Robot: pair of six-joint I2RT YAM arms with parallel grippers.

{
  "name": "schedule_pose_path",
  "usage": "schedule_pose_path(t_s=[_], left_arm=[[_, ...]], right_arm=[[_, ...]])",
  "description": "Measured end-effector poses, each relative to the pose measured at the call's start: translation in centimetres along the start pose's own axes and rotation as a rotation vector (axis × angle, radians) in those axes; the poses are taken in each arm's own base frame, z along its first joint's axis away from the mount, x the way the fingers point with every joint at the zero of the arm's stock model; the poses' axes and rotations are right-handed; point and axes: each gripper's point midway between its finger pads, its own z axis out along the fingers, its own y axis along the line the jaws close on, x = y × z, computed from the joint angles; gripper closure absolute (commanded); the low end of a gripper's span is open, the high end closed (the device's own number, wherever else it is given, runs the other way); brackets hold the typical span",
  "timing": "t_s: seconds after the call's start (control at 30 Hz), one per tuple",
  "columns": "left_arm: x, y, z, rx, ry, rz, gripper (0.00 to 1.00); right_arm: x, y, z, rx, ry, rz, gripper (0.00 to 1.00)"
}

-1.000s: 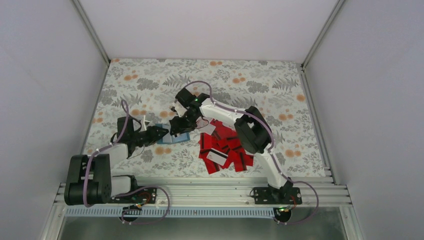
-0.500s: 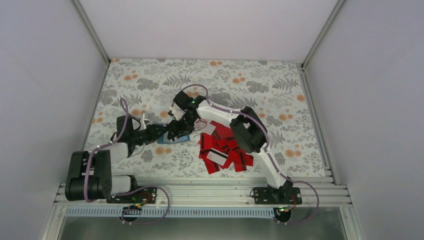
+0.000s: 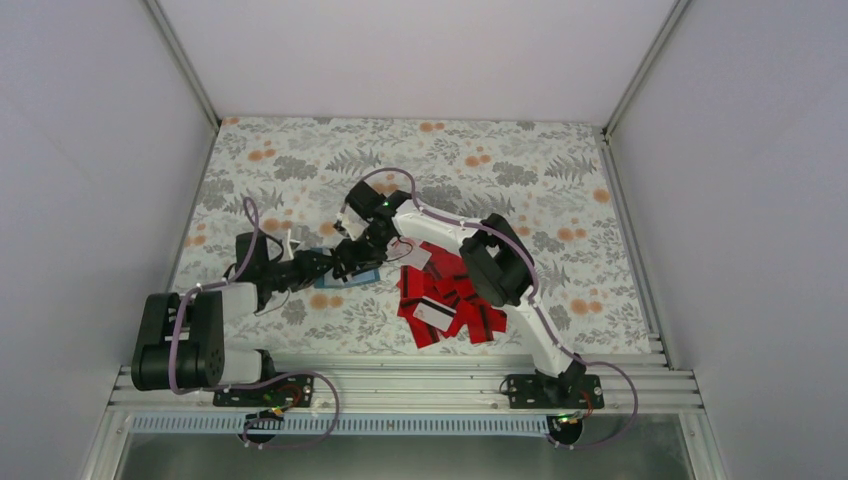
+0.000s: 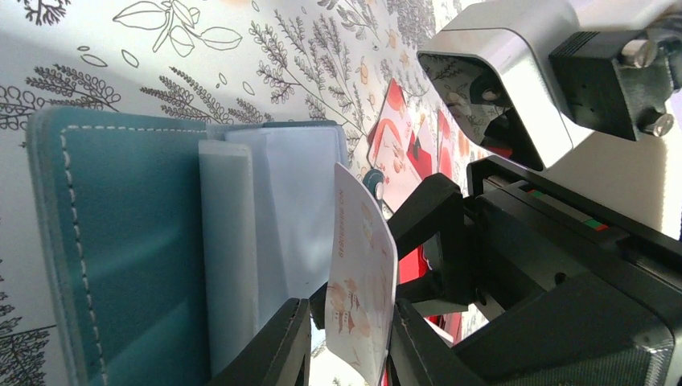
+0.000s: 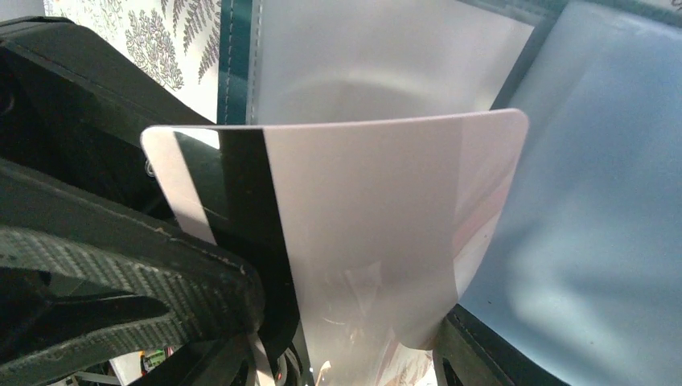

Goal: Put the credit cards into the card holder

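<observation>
The holder point(image 4: 121, 241) is laid open on the table point(image 3: 520, 170), left of centre. Its teal cover is spread flat and its clear pockets point(image 4: 273, 209) are turned upward.

One card point(image 5: 362, 241) is held on edge just over the pockets. Its white face with red print is seen from the left wrist, and its black-striped back from the right wrist. The card is gripped by the right gripper point(image 5: 342, 350), whose jaws are closed on the end nearest that wrist, and it is bowed between them.

The left gripper point(image 4: 346, 322) is set low against the holder. Its jaws are parted a little, with the card's lower part standing between them. One finger point(image 4: 273, 350) is seen against the edge of the pockets. Whether the card is pinched by these jaws cannot be told.

From above, the two grippers are seen tip to tip over the holder.

The other cards point(image 3: 450, 300) are heaped in a loose red pile on the table, just right of the holder and partly under the right arm. A few white faces are shown among them.
</observation>
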Motion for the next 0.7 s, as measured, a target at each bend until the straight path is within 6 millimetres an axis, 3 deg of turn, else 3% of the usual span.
schedule_pose_path(t_s=[0.7], left_arm=[[-0.52, 0.59, 0.31, -0.026, 0.005, 0.012, 0.82]], right_arm=[[-0.64, -0.26, 0.75, 0.005, 0.013, 0.010, 0.48]])
